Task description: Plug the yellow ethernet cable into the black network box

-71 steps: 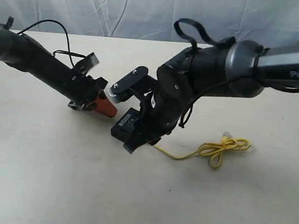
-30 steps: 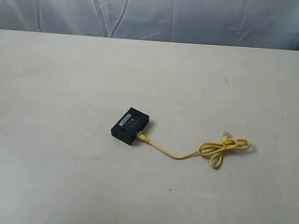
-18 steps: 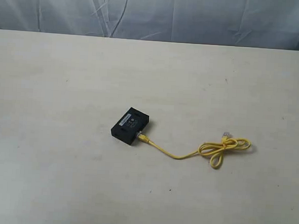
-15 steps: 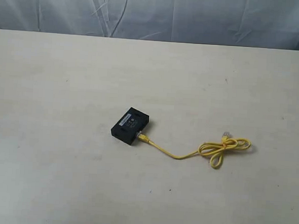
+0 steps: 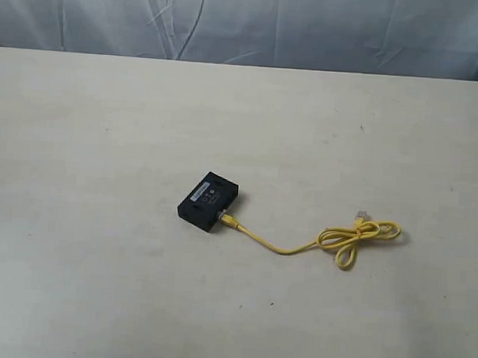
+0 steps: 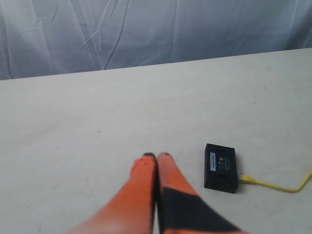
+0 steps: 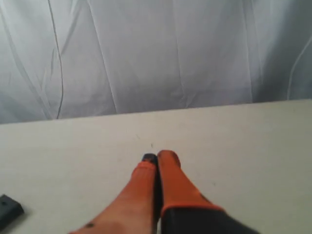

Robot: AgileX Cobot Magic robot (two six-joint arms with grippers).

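The black network box [image 5: 209, 202] lies flat near the middle of the table, pale label strip up. The yellow ethernet cable [image 5: 283, 248] has one plug seated in the box's right side [image 5: 229, 220]. It runs right to a tied loop [image 5: 357, 237], with a loose clear plug [image 5: 361, 213] beyond it. Neither arm shows in the exterior view. In the left wrist view my left gripper [image 6: 156, 156] is shut and empty, well apart from the box [image 6: 220, 167] and the cable [image 6: 273, 184]. My right gripper [image 7: 157, 156] is shut and empty over bare table; a corner of the box [image 7: 8, 208] shows.
The cream table [image 5: 94, 284] carries nothing but the box and cable. A wrinkled pale blue-grey cloth backdrop [image 5: 249, 21] hangs behind its far edge.
Some 2.4 s ago the left arm was beside the box and the right one over it, covering the cable's plug end. Both have since left the exterior view. Box and cable have not moved in the last second.
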